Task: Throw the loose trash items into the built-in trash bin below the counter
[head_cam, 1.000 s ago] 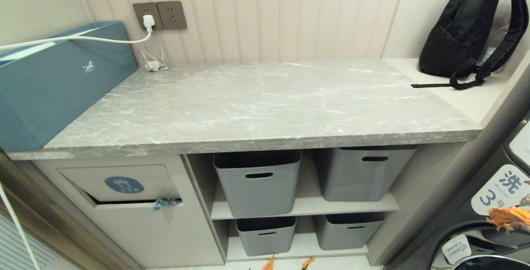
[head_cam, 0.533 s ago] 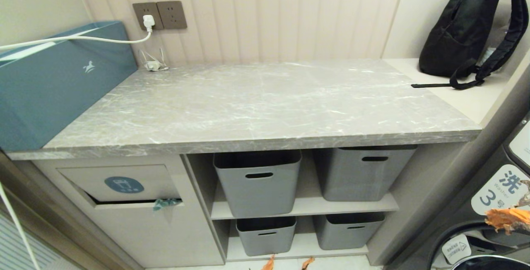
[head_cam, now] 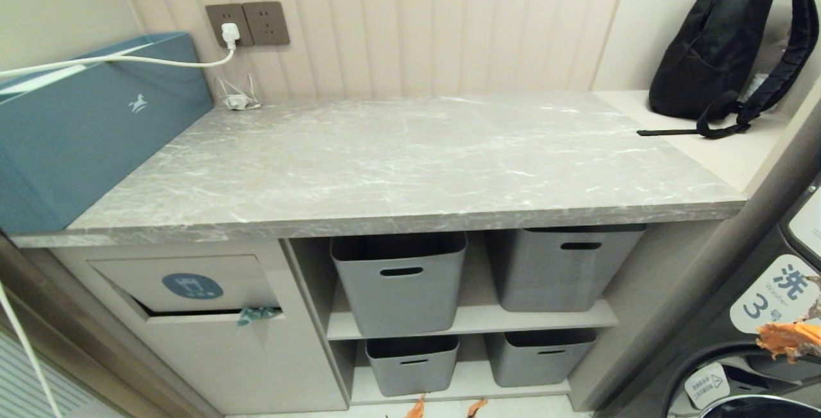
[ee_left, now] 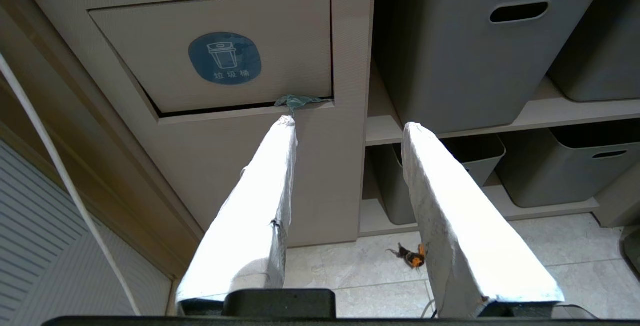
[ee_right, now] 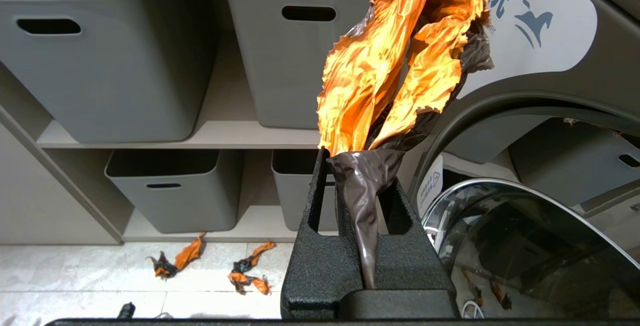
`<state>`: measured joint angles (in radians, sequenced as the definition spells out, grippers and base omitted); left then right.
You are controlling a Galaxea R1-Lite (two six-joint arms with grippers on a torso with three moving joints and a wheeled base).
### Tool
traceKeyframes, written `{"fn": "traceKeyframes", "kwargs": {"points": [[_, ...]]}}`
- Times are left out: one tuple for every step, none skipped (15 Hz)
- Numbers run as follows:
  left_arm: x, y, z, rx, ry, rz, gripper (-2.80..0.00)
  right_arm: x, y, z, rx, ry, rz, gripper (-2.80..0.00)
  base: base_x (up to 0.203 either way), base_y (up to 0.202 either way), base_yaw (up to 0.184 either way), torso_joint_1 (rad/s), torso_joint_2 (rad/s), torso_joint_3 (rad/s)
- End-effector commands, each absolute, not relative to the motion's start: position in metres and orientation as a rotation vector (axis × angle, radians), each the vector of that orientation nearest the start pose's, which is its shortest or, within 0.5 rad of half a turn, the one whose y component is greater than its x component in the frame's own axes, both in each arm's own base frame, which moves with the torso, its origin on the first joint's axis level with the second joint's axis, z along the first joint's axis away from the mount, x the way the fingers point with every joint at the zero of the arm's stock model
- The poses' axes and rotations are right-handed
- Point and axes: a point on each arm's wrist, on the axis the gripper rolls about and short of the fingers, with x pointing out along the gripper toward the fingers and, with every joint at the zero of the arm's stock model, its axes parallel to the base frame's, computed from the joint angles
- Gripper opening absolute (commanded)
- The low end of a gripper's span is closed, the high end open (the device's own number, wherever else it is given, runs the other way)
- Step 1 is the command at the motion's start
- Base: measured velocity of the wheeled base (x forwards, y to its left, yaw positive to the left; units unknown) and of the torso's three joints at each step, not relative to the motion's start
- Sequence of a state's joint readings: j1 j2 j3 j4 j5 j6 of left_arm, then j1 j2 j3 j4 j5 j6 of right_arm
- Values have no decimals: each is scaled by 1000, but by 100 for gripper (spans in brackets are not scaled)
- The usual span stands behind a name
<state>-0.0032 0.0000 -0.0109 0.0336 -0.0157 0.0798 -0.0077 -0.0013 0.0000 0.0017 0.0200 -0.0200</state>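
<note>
Right tool [ee_right: 357, 166]: jaws pinched tight on a bundle of loose trash [ee_right: 395, 66], crumpled orange paper above a dark shiny wrapper that is drawn down between the black fingers. In the head view only the orange tip of that bundle [head_cam: 787, 340] shows, at the right edge of the frame low down, in front of the washer front [head_cam: 779, 290].

Left tool [ee_left: 350, 131]: white-wrapped fingers [ee_left: 260, 206] set at a narrow gap with nothing between them. It points toward the cabinet front, one fingertip just beneath the lower edge of the bin flap in the upper left of its wrist frame.

Trash bin [head_cam: 186, 284]: beige flap with blue oval icon, lower left of the head frame, under the bench [head_cam: 410, 161]. The flap stands slightly tilted, a dark slit along its lower edge. A small teal scrap [head_cam: 255, 315] is caught at the right end of that slit.

More orange-and-black shreds [ee_right: 210, 263] lie on the tiled floor before the lowest shelf, seen at the bottom centre of the head frame and lower left of the right wrist frame.

Four grey tubs [head_cam: 397, 280] sit on two shelves under the bench, centre of the head frame. A teal box [head_cam: 90, 129] stands on the bench at the left; a black backpack [head_cam: 725, 40] stands on the cream shelf at the upper right.
</note>
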Motion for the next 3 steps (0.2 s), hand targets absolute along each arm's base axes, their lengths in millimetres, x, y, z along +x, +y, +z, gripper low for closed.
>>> {"fn": "traceKeyframes", "kwargs": {"points": [[-24, 0, 75, 80, 22, -20, -280, -23, 1, 75, -20, 0, 12, -280, 0, 0, 0, 0, 0, 0], [-24, 0, 75, 80, 21, -19, -280, -23, 1, 75, -20, 0, 12, -280, 0, 0, 0, 0, 0, 0], [-24, 0, 75, 81, 21, -21, -280, -23, 1, 75, -20, 0, 11, -280, 0, 0, 0, 0, 0, 0]]}}
